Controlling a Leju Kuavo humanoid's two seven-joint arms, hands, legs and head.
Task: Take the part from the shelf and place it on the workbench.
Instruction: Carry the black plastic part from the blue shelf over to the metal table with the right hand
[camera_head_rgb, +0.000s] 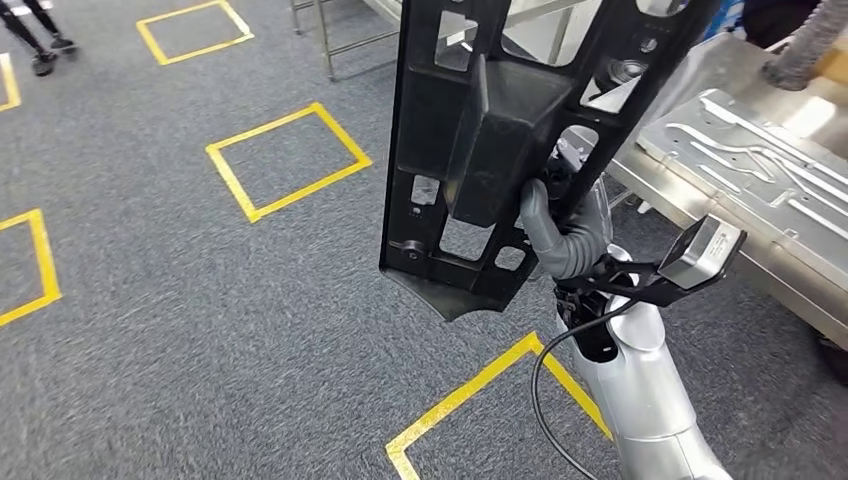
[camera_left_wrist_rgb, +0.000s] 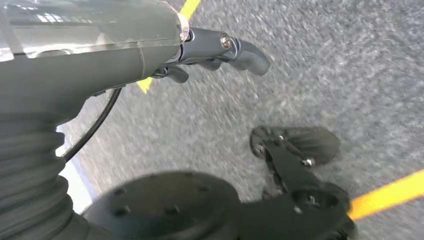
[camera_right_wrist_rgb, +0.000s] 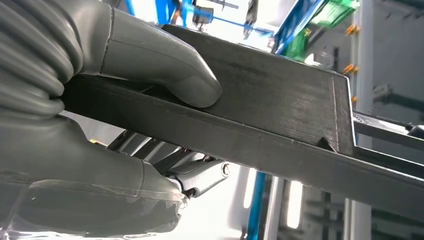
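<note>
A large black plastic part (camera_head_rgb: 500, 140), a flat frame with cut-outs and a raised block in its middle, hangs upright above the carpet in the head view. My right hand (camera_head_rgb: 562, 228) grips its right edge, thumb pressed on the near face. In the right wrist view the thumb (camera_right_wrist_rgb: 165, 62) lies over the part's (camera_right_wrist_rgb: 280, 115) edge and darker fingers (camera_right_wrist_rgb: 200, 175) curl beneath it. To the right stands the metal workbench (camera_head_rgb: 770, 200). My left hand (camera_left_wrist_rgb: 215, 50) hangs over the floor, fingers loosely curled, holding nothing.
Grey carpet bears yellow taped squares (camera_head_rgb: 288, 160). A metal rack's legs (camera_head_rgb: 330, 40) stand at the back. A grey hose (camera_head_rgb: 805, 45) lies on the workbench's far end. A person's feet (camera_head_rgb: 45, 45) are at the far left.
</note>
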